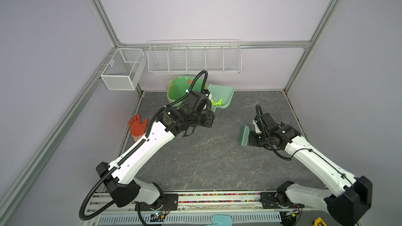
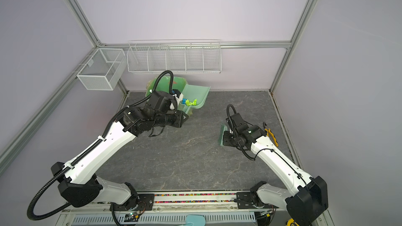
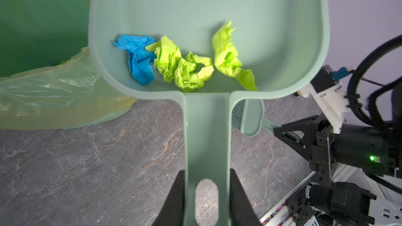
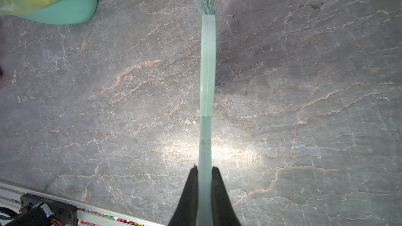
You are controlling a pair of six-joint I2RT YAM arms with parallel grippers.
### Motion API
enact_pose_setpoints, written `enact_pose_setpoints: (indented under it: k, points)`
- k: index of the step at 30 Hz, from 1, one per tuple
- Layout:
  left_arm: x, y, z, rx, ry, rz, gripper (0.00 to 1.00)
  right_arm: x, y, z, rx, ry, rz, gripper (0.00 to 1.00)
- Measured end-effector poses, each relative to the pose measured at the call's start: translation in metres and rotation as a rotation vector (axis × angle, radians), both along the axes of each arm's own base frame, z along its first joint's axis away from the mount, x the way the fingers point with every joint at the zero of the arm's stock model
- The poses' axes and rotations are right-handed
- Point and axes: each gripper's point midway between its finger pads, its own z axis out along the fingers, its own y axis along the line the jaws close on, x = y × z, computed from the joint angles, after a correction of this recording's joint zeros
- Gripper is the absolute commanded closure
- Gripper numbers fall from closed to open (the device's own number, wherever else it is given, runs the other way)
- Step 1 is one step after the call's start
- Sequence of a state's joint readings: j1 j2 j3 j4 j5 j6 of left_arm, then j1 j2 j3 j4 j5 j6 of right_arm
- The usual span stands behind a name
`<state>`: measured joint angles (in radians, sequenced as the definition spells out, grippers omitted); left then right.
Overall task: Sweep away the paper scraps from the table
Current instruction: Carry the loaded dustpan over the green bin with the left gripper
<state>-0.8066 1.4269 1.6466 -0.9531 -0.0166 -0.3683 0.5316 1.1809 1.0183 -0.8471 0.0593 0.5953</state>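
Left gripper (image 3: 206, 171) pinched the handle of the dustpan (image 3: 217, 7), apparently tipped mouth-up beside the bagged bin (image 1: 178, 83) so the paper scraps (image 3: 185, 66) lay pooled at its handle end, in a row across its width, off the table (image 1: 206, 161). Right gripper (image 4: 205, 169) clamped the brush (image 4: 208, 61), held aside.

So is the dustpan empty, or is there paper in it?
Not empty. One blue wad and some lime green wads lie inside the dustpan, bunched against its closed back wall.
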Motion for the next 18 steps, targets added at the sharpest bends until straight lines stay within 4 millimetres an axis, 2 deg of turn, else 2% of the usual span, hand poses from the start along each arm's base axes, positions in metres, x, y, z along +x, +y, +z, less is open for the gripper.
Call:
enact_pose_setpoints:
  k: [4,11,18]
  points:
    - [0.010,0.011,0.003,-0.008,0.006,0.028,1.00,0.000,0.000,-0.003,0.002,-0.001,0.000,0.93]
    - [0.020,0.023,0.020,-0.043,-0.015,0.059,1.00,0.002,0.003,-0.002,0.014,-0.009,0.004,0.93]
    - [0.046,0.058,0.024,-0.078,-0.001,0.156,1.00,-0.001,0.002,-0.001,0.027,-0.025,0.005,0.93]
